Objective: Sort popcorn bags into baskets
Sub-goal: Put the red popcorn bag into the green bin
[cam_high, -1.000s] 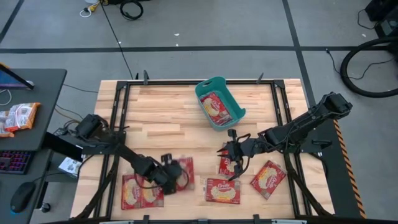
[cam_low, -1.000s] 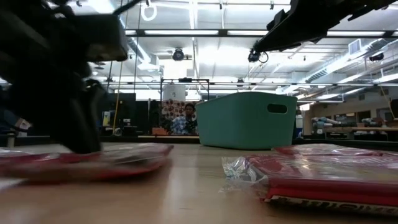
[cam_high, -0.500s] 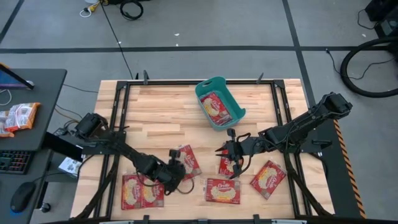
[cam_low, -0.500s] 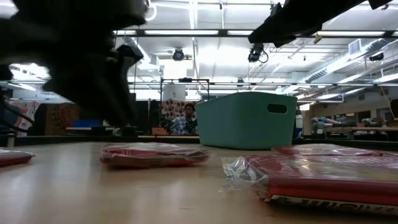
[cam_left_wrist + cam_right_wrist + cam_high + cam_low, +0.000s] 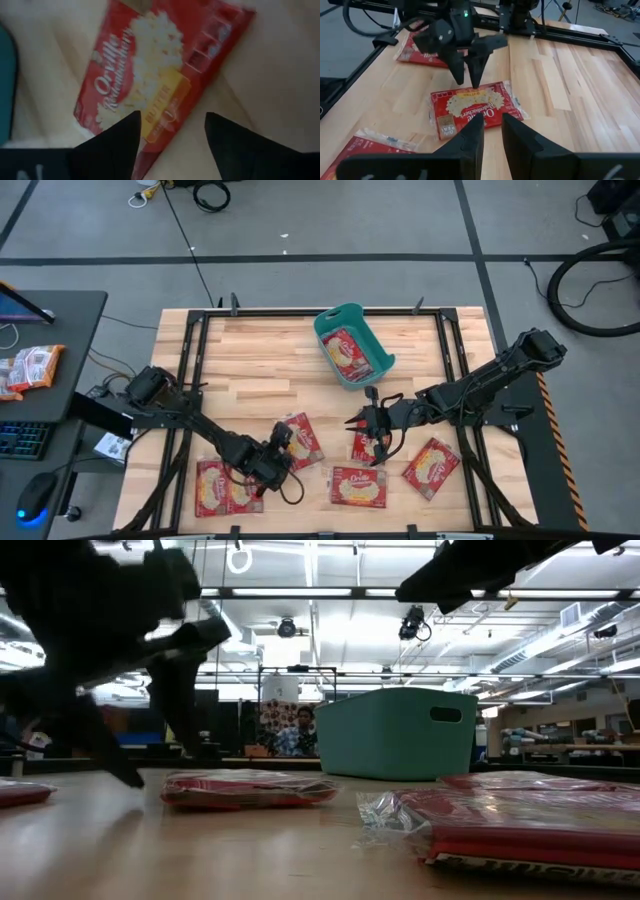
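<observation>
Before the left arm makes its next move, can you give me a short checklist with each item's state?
1. Left gripper fingers open: ok.
2. Flat red popcorn packet released, lying flat on the table: ok.
3. Teal plastic tub upright, with space left inside: ok.
4. Right gripper holding nothing, above another red packet: ok.
5. Loose packets all sorted: not ok, several on the wooden table.

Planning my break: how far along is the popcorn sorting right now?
Done: one popcorn bag lies in the teal basket. In hand: nothing is gripped. The left end effector is open over a flat bag on the table, and the right end effector hovers over another bag. Left: at least five bags lie loose on the table, one near the basket.
</observation>
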You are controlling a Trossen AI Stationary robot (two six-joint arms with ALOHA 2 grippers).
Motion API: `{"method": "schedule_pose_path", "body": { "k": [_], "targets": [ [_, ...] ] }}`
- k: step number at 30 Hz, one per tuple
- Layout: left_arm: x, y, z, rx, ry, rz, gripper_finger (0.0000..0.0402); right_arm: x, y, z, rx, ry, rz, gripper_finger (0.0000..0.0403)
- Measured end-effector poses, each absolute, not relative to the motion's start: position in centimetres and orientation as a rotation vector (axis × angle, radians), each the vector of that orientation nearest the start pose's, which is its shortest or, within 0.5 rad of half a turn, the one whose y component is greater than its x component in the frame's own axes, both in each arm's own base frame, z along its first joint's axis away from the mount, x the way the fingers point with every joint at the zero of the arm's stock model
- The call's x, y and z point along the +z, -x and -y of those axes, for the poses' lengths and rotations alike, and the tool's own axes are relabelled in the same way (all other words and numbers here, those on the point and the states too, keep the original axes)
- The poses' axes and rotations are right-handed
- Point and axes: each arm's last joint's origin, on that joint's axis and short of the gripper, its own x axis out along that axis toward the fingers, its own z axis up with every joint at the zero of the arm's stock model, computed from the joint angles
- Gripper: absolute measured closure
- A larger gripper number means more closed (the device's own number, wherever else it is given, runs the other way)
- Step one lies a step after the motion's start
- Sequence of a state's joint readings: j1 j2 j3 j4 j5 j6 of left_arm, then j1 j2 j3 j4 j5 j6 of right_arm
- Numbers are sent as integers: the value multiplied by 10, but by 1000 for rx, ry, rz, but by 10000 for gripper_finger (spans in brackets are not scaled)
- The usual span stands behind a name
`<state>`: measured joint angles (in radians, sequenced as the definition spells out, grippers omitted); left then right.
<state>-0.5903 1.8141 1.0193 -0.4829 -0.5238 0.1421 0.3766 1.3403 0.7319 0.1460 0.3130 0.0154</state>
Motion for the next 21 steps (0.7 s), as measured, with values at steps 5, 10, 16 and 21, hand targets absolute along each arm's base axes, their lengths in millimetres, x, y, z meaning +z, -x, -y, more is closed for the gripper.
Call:
{"method": "schedule_pose_path", "body": {
  "k": [5,10,16,21],
  "targets": [
    [125,-281,169,-107,-938,-1094,174,227,-264,-95,58,137,-433,330],
    [122,-285,169,-90,-946,-1077,191,227,-264,-95,56,124,-433,330],
    [122,-289,163,-124,-882,-1100,232,229,-265,-95,58,123,-416,330],
    [121,-292,160,-126,-838,-1099,280,229,-265,-96,88,107,-415,330]
  ]
}}
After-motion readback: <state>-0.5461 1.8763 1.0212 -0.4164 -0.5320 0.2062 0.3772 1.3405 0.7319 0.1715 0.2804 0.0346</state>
